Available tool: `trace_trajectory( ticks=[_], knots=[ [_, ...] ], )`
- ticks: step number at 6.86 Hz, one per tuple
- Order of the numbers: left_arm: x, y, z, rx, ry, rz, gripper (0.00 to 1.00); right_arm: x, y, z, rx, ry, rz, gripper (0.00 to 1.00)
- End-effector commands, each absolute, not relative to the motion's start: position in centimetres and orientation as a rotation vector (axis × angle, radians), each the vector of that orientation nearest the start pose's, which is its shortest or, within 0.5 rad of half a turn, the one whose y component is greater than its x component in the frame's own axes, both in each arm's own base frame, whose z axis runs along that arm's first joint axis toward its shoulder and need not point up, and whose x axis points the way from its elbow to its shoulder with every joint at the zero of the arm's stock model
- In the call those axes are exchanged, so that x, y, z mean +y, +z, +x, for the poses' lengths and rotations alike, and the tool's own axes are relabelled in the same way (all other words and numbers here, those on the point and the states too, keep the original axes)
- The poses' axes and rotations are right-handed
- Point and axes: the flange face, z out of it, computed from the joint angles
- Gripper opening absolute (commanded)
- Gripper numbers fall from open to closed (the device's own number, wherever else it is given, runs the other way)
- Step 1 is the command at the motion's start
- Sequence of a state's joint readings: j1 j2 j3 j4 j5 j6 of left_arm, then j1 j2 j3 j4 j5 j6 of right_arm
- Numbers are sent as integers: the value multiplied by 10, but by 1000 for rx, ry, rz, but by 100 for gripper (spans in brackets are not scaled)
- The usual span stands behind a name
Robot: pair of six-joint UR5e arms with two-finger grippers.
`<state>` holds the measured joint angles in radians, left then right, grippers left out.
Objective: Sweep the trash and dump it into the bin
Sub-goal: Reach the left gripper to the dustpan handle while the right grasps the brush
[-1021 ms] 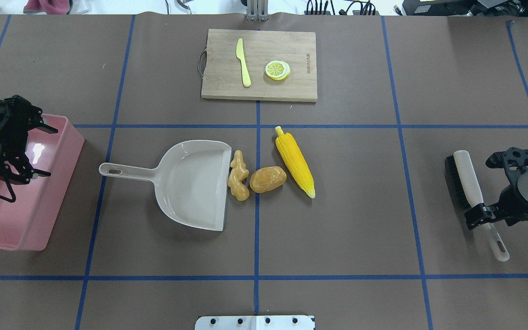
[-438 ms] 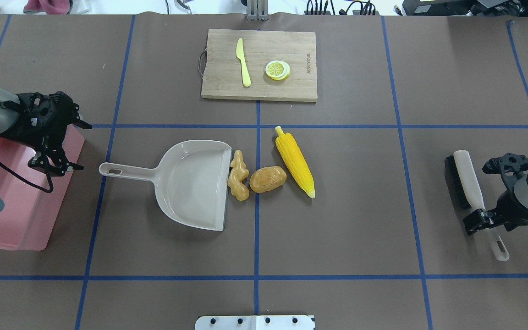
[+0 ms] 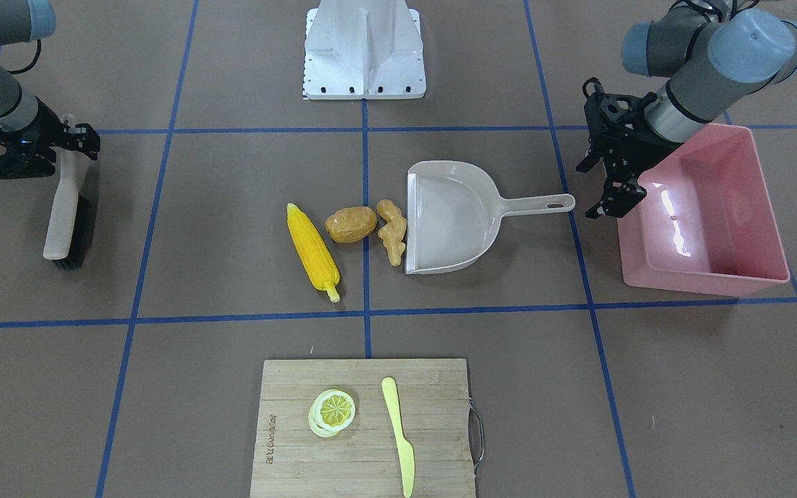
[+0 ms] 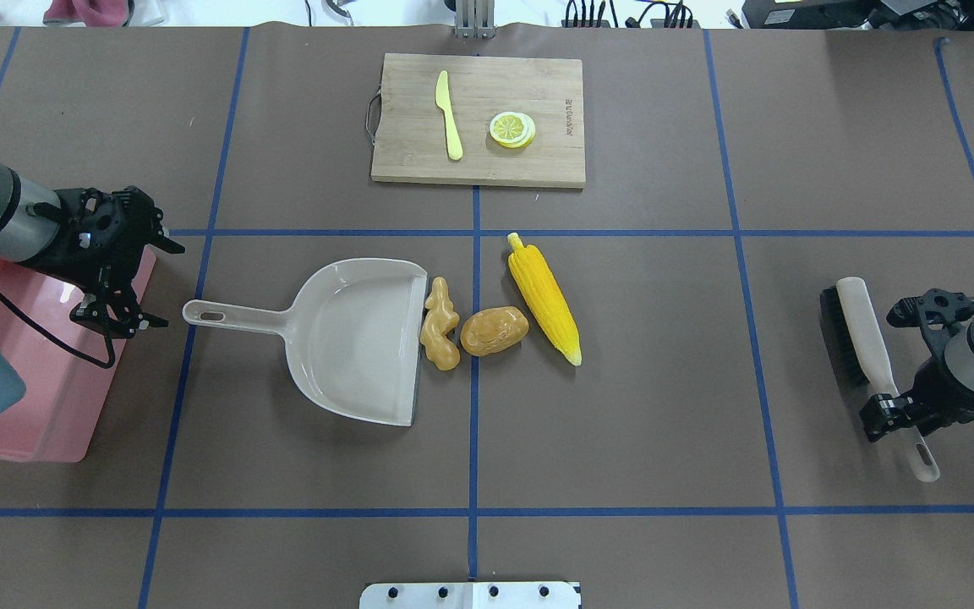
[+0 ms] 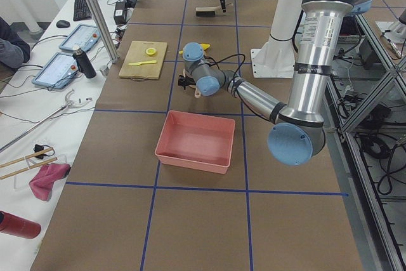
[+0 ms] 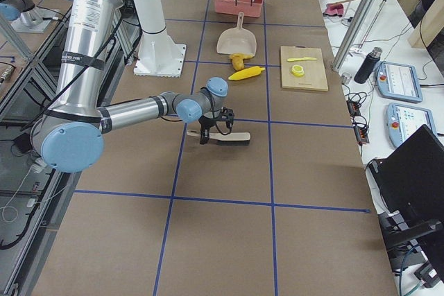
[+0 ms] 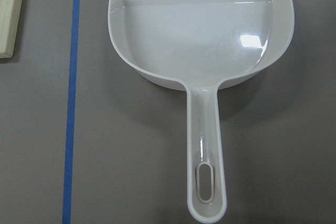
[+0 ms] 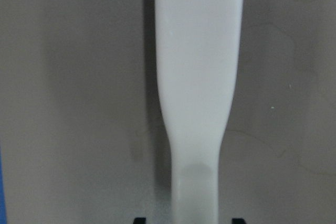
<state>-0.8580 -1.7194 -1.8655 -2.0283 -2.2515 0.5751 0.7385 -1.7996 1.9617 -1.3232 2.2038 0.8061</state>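
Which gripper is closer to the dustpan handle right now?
Left. The left gripper hovers just off the end of the dustpan handle; the right gripper is far across the table, over the brush.

Yellow corn cob (image 4: 544, 298), tan-brown potato (image 4: 494, 331), tan ginger root (image 4: 439, 326), pink bin (image 4: 39, 414) — white dustpan (image 4: 352, 338)

Bare table (image 4: 157, 381) between bin (image 4: 47, 406) and dustpan (image 4: 360, 338)

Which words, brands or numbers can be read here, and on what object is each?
Cutting board: one brand mark along the edge beside the lemon slice, too small and blurred to read.
No other readable text, number or sign.
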Motion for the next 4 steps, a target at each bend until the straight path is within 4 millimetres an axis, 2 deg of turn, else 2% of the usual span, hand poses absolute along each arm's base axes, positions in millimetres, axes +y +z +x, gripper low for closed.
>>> trace_trajectory(
  ticks=[1,2,4],
  knots=[
    [-446,384,328,807,1444,866,98,-332,543,-256,-731,-158,-198,0],
    [-442,386,336,820,1444,853,98,-333,543,-255,-733,-162,-195,0],
    [-444,388,342,820,1449,848,98,-337,514,-241,-748,-146,-169,0]
  ],
)
